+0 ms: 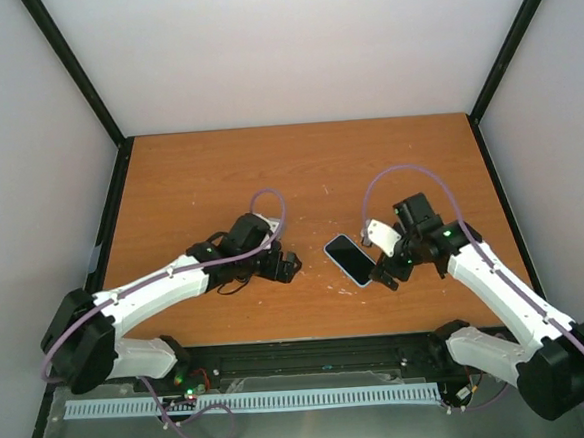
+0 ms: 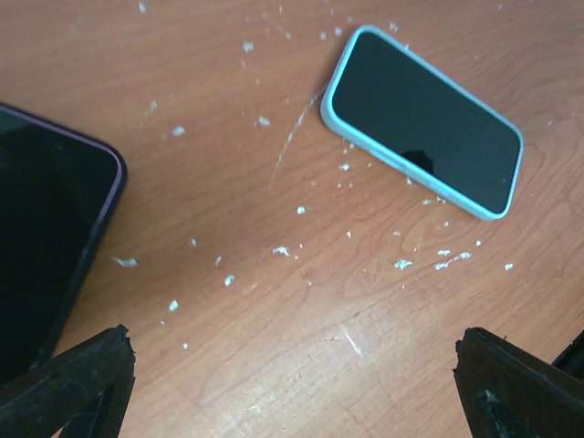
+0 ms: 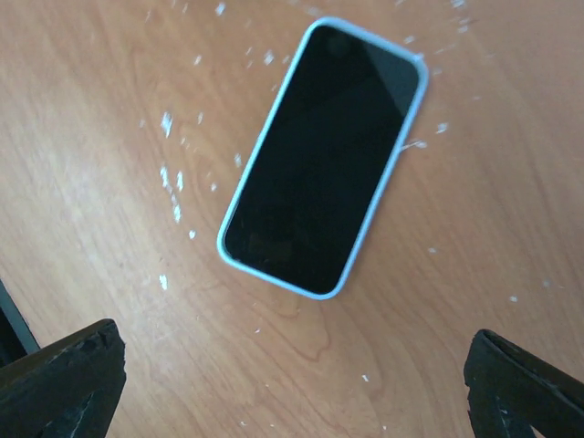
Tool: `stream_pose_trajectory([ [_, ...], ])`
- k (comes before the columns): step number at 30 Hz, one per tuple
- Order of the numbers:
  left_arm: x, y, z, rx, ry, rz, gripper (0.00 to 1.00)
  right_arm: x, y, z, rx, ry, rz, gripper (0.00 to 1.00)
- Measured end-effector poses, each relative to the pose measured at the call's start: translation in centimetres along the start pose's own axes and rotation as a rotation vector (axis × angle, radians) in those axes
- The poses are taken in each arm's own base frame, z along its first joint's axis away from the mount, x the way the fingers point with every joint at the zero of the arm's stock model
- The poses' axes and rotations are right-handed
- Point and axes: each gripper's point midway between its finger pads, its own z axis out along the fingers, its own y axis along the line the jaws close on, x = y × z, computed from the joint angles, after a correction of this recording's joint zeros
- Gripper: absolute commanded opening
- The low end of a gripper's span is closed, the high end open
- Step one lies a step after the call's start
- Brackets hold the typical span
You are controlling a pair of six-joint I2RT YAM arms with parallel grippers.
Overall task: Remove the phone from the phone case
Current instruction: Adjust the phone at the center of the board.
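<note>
Two grippers stand spread wide and empty: the right gripper (image 3: pixel 292 383) near the phone (image 3: pixel 321 155), the left gripper (image 2: pixel 292 392) farther off. The phone lies screen-up in its light-blue case (image 2: pixel 383 155) on the wooden table (image 1: pixel 219 174) between them. A one-sided push could skid it away unpeeled. The dark purple-edged device (image 2: pixel 46 237) by the left gripper might get bumped.
</note>
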Motion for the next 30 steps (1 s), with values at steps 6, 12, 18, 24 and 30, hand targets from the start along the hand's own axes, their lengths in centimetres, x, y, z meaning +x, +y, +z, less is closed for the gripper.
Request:
stream_pose_trajectory([
  [6, 2.7, 0.5, 2.2, -0.003, 0.078, -0.066, 0.93, 2.3, 2.0, 3.8, -0.058, 0.139, -0.13, 1.0],
  [12, 5.3, 1.7, 3.0, -0.028, 0.115, -0.123, 0.93, 2.5, 2.2, 6.9, -0.084, 0.22, -0.165, 1.0],
  [18, 3.9, 1.9, 2.9, -0.042, 0.035, -0.165, 0.96, 1.6, 1.2, 9.4, -0.085, 0.265, -0.14, 1.0],
  [24, 2.9, 2.2, 2.5, -0.058, -0.022, -0.192, 0.97, 0.7, 0.6, 10.6, -0.077, 0.277, -0.103, 1.0],
  [30, 2.8, 2.7, 2.6, -0.081, -0.038, -0.21, 0.98, 1.9, 0.8, 12.2, -0.082, 0.357, -0.09, 1.0],
])
